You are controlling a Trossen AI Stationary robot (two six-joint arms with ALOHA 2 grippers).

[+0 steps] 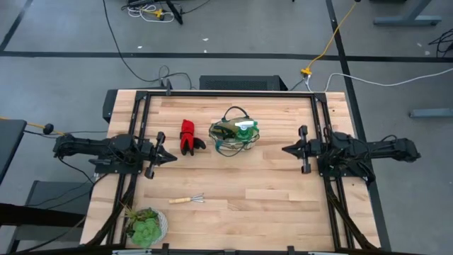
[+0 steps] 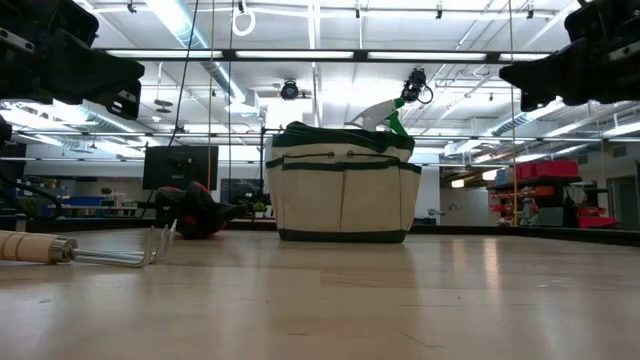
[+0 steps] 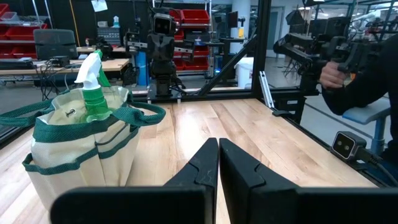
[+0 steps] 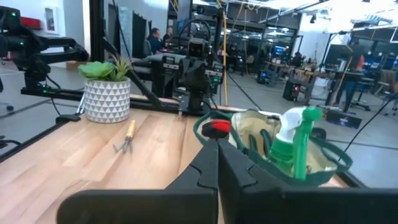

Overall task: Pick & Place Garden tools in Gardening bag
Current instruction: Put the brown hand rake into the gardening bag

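The round tan fabric bag with dark green trim (image 1: 234, 136) stands mid-bench, a green spray bottle with white nozzle (image 3: 92, 87) upright inside. Left jaws (image 1: 170, 157) and right jaws (image 1: 287, 149) are clenched, empty, well apart from it.

Gardening bag (image 1: 233, 134), between the 2 dark grippers: tan fabric, dark green trim and handles. Spray bottle (image 4: 292, 146) inside it: green body, white nozzle. Gloves (image 1: 189, 137), just ahead of the left gripper (image 1: 170, 157): red and black. Mini rake (image 1: 188, 200): pale wooden handle, grey metal tines. Succulent (image 4: 106, 68): green, in white pot (image 4: 107, 99) with triangle pattern. Table (image 1: 269, 205): light wood planks.
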